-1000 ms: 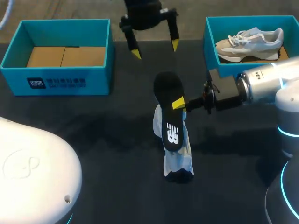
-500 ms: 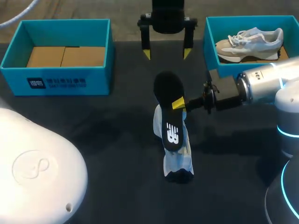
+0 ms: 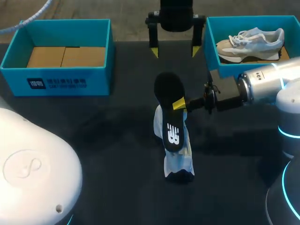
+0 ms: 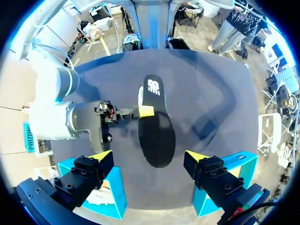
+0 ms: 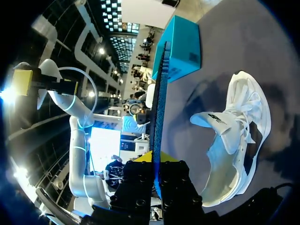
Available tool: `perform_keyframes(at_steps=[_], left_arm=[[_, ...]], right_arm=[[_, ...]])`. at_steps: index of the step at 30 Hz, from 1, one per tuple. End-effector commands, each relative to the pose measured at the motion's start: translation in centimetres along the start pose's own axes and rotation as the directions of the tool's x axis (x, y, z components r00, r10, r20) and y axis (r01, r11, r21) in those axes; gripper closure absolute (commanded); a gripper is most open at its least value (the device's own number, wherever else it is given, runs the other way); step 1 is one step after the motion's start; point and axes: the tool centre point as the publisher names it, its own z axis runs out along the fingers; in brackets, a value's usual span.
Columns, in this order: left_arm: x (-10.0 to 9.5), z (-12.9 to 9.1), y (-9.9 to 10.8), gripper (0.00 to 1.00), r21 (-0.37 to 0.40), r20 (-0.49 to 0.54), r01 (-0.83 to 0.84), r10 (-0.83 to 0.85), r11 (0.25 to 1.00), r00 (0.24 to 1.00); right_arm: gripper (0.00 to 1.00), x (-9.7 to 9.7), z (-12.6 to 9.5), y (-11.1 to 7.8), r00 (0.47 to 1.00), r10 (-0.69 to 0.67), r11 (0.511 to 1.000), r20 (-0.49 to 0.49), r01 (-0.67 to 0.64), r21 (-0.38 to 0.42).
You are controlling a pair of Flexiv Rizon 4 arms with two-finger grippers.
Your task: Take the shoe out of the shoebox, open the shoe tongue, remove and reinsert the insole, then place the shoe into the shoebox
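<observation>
My right gripper [image 3: 180, 103] is shut on the edge of a black insole [image 3: 168, 110] and holds it above the table. Under the insole a white shoe [image 3: 179, 161] lies on the dark table. In the right wrist view the insole [image 5: 158, 103] shows edge-on between the fingers, with the shoe [image 5: 236, 140] beside it. My left gripper [image 3: 175, 49] hangs open at the table's far edge, apart from the insole. From the left wrist, the insole [image 4: 157, 126] lies ahead of its gripper [image 4: 149, 158], with nothing between the fingers.
A blue shoebox [image 3: 16, 49] with a cardboard floor stands at the back left. Another blue shoebox [image 3: 210, 44] at the back right holds a second white shoe [image 3: 255, 41]. My right arm [image 3: 262, 86] runs in just in front of that box.
My left gripper has moved right along the far edge and turned square to the table. The right gripper, the insole and the shoe have stayed put.
</observation>
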Motion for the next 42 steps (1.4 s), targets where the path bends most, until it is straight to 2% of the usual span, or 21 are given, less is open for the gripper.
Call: perform_keyframes(at_steps=[1,6,10,11,15,23,32,34,42], left_arm=[[3.2,0.2,-1.7,0.0,-0.034,0.335,-0.016,0.026,0.999,0.942],[4.4,-0.3,-3.3,0.0,-0.066,0.534,-0.034,0.064,0.997,0.843],[4.5,-0.1,-3.9,0.0,-0.091,0.587,-0.034,0.081,0.995,0.805],[4.8,0.2,-4.4,0.0,-0.113,0.631,-0.029,0.094,0.993,0.77],[5.5,0.6,-4.7,0.0,-0.151,0.702,-0.013,0.117,0.988,0.702],[6.5,0.9,-5.2,0.0,-0.19,0.793,0.0,0.154,0.982,0.589],[8.3,1.6,-5.2,0.0,-0.16,0.877,0.029,0.129,0.987,0.464],[9.1,1.6,-5.1,0.0,-0.152,0.867,0.036,0.116,0.988,0.485],[9.1,1.6,-5.1,0.0,-0.152,0.867,0.036,0.116,0.988,0.485]], right_arm=[[1.0,0.1,0.1,-0.1,1.0,0.001,1.0,0.004,-0.001,0.0],[1.0,0.1,0.1,-0.1,1.0,0.001,1.0,0.004,-0.001,0.0],[1.0,0.1,0.1,-0.1,1.0,0.001,1.0,0.004,-0.001,0.0],[1.0,0.1,0.1,-0.1,1.0,0.001,1.0,0.004,-0.001,0.0],[1.0,0.1,0.1,-0.1,1.0,0.001,1.0,0.004,-0.001,0.0],[1.0,0.1,0.1,-0.1,1.0,0.001,1.0,0.004,-0.001,0.0],[1.0,0.1,0.1,-0.1,1.0,0.001,1.0,0.004,-0.001,0.0],[1.0,0.1,0.1,-0.1,1.0,0.001,1.0,0.004,-0.001,0.0],[1.0,0.1,0.1,-0.1,1.0,0.001,1.0,0.004,-0.001,0.0]])
